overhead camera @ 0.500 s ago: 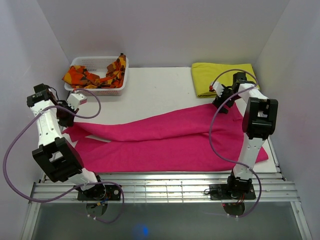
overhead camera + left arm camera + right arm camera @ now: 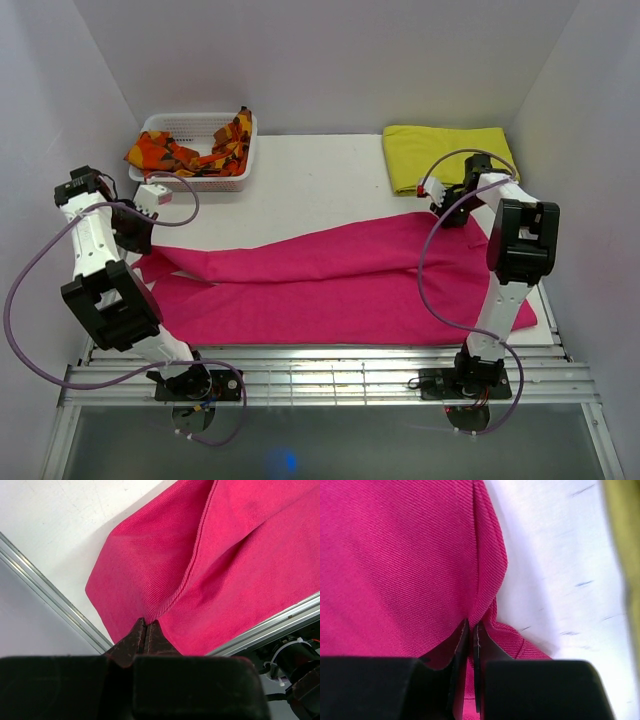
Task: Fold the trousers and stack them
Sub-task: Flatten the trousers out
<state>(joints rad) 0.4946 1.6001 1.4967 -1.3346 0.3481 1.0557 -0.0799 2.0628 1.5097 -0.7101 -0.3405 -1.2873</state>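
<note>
Trousers point(image 2: 340, 280): bright pink, spread long and flat across the near half of the table point(image 2: 320, 190), from 9 o'clock over to 3 o'clock. One long layer lies folded over the other, with a soft ridge running between them.
Left gripper point(image 2: 145, 627): at 9 o'clock, raised above the table at the left end of the pink cloth. Its two dark fingers are pressed together, and a little fold of the hem is pinched between them.
Right gripper point(image 2: 471, 627): at 2 o'clock, at the far right corner of the pink cloth. Its fingers are squeezed almost together, with a thin pleat of pink caught in the slit.
Yellow cloth point(image 2: 450, 150): folded flat at 1 o'clock, a little apart from the pink.
Basket point(image 2: 205, 182): white, at 11 o'clock, well apart from the pink cloth.
Patterned cloth point(image 2: 165, 155): orange and red, bunched up in the basket and hanging over its rim.
</note>
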